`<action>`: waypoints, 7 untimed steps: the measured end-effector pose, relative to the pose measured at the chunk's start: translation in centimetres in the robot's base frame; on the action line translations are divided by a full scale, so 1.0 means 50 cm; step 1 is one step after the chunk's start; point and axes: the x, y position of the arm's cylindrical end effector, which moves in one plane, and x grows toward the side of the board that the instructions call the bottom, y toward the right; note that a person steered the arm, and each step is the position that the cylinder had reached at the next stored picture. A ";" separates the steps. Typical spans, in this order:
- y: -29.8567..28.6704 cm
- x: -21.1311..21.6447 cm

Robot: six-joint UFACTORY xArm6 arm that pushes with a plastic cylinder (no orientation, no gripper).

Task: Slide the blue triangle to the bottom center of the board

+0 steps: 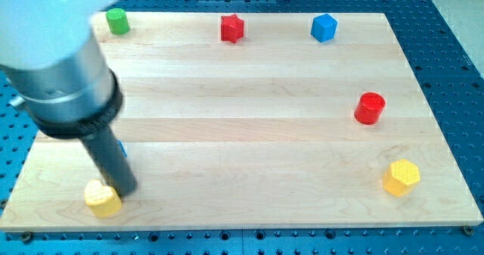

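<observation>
At the view's bottom-left corner of the wooden board (249, 134), my tip (127, 191) sits touching or just beside the yellow heart block (101, 199), on that block's upper-right side. The tool is a plain rod (110, 160), no jaws to spread or close, pinching nothing.

Blue triangle: only a sliver of blue (122, 149) shows at the rod's right edge, above the yellow heart block. Shape can't be confirmed, the rod hides most of it. Looks pressed against the rod, though contact can't be confirmed.

Others, relative to the yellow heart block:
- green cylinder (116, 20): straight up, at the board's top edge.
- red star (232, 28): up and right, top edge.
- blue cube (323, 27): further right along the top edge.
- red cylinder (370, 107): far right, mid-height.
- yellow hexagon (401, 177): far right, roughly level with it, slightly higher.

Arm housing (57, 66) covers the board's upper-left area.
</observation>
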 end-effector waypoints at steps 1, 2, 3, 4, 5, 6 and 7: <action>0.032 0.054; -0.058 0.033; -0.116 -0.015; -0.115 -0.033; -0.114 -0.039; -0.150 -0.059; -0.185 -0.111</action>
